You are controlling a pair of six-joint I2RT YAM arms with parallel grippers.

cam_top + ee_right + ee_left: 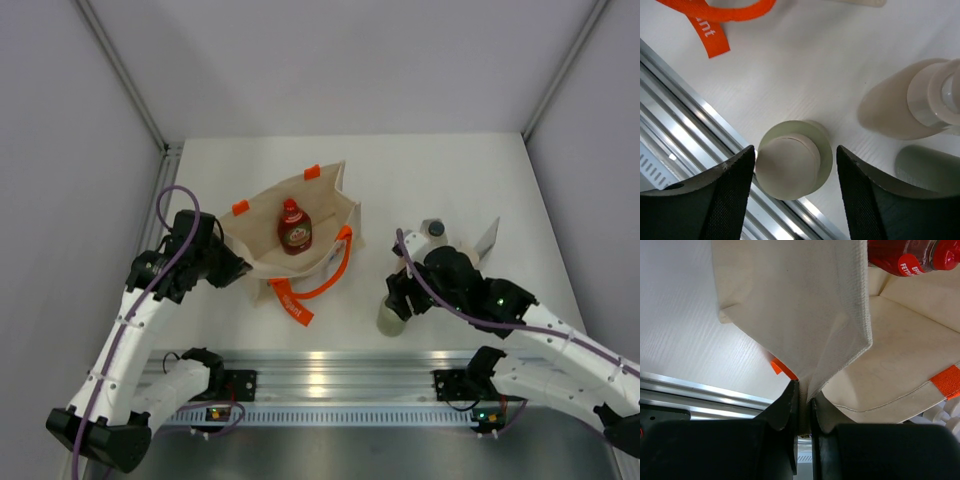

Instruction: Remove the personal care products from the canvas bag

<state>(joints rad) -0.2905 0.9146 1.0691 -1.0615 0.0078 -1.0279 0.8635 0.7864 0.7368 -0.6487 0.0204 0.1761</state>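
The beige canvas bag [268,222] with orange handles lies open at mid-table. My left gripper [238,270] is shut on its near-left rim, and the left wrist view shows the canvas fabric [805,315] pinched between the fingers of the gripper [804,392]. My right gripper [398,297] is open right of the bag. Its jaws stand either side of an upright pale green bottle [792,167] with a white cap, also seen from above [390,320]. A tan bottle [897,102] and a grey-green bottle [930,167] stand beside it.
A red bottle [294,227] with a red cap lies inside the bag and also shows in the left wrist view [910,255]. An orange strap [715,20] lies on the table by the bag. The aluminium rail [330,365] runs along the near edge. A dark-capped bottle [434,229] stands behind my right arm.
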